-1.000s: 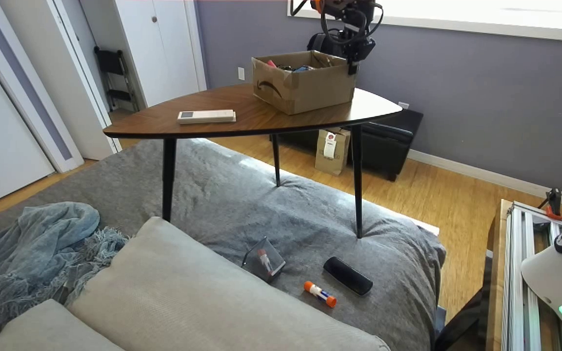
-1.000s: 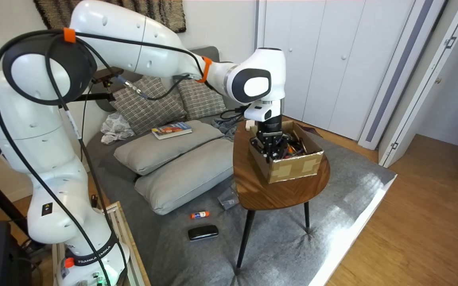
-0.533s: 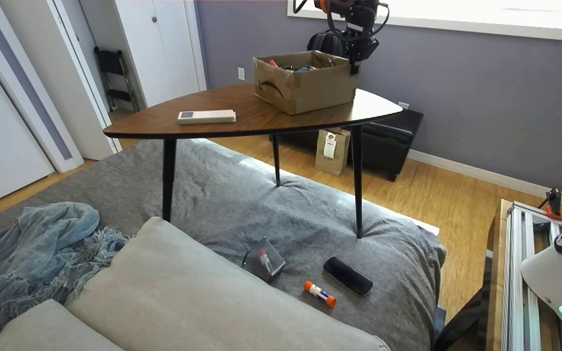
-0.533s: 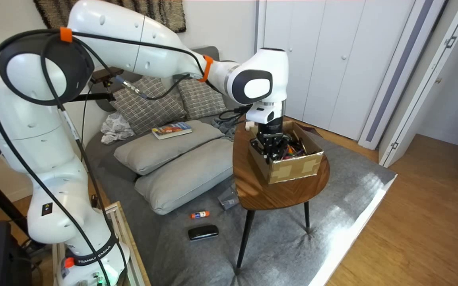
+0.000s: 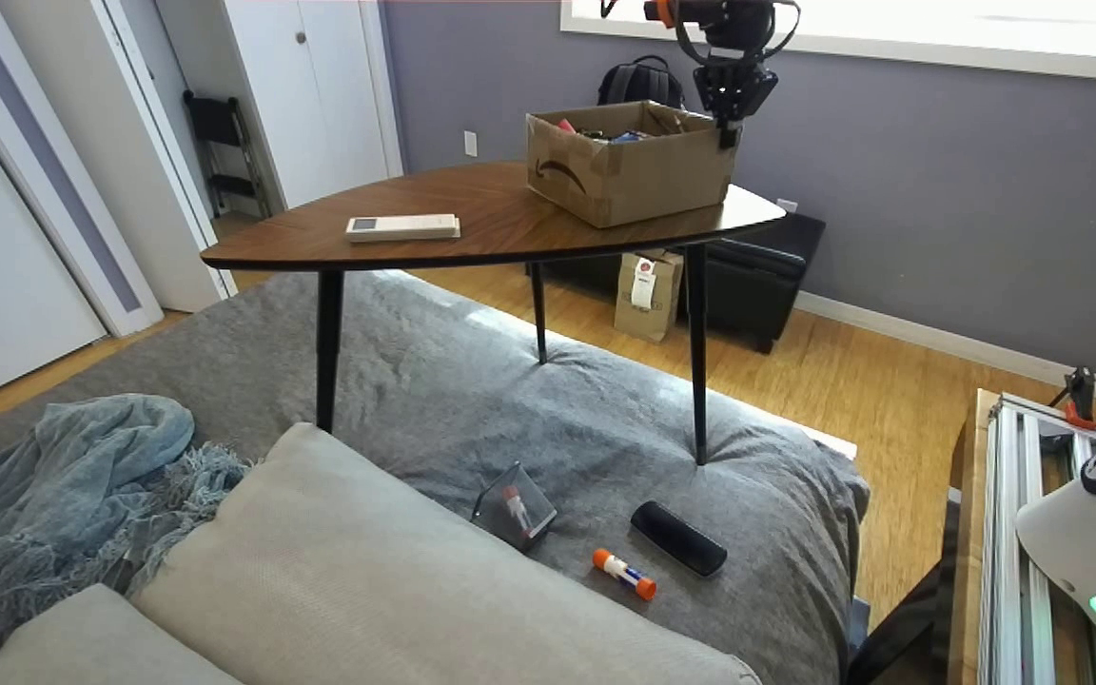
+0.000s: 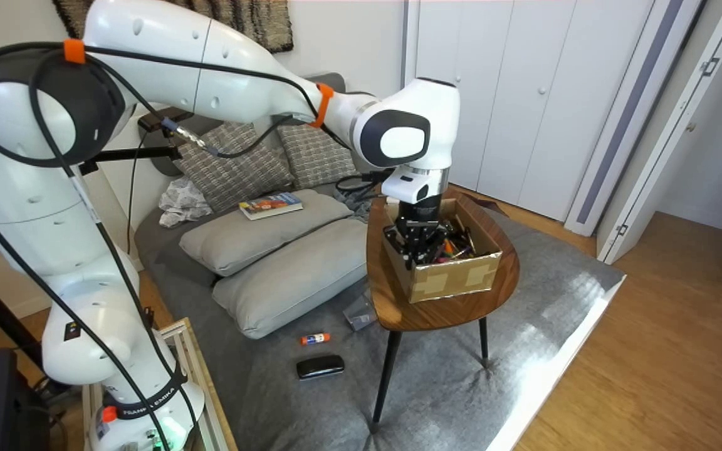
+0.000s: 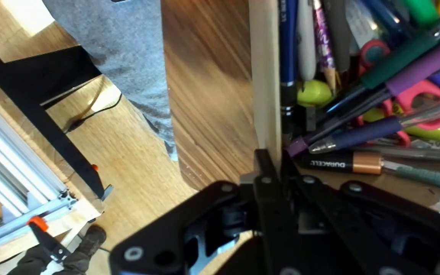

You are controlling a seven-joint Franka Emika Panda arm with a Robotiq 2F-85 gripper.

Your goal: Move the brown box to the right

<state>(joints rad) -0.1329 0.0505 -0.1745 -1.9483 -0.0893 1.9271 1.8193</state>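
Observation:
The brown box [image 5: 667, 181] stands upright on the wooden table [image 5: 472, 205], near the table's right end in an exterior view. It shows also in an exterior view [image 6: 455, 279], close to the table's near edge, full of pens and small items. My gripper [image 5: 728, 135] is at the box's near right corner, pointing down; it shows also in an exterior view [image 6: 416, 254]. In the wrist view my gripper [image 7: 275, 156] has one finger outside and one inside the box wall [image 7: 266, 76], pinching it. Pens, pink scissors [image 7: 422, 101] and a battery [image 7: 342, 162] lie inside.
A pale flat device [image 5: 403, 226] lies at the table's left part. Below, on the grey futon [image 6: 298, 413], lie a glue stick [image 6: 315, 339], a black case [image 6: 320, 367] and a clear container [image 6: 360, 313]. Long pillows [image 6: 298, 275] lie beside the table.
My gripper and the box have slid together, rightward in an exterior view with the pale device and nearer the camera and slightly left where the whole arm shows. Most motion came in the last half second.

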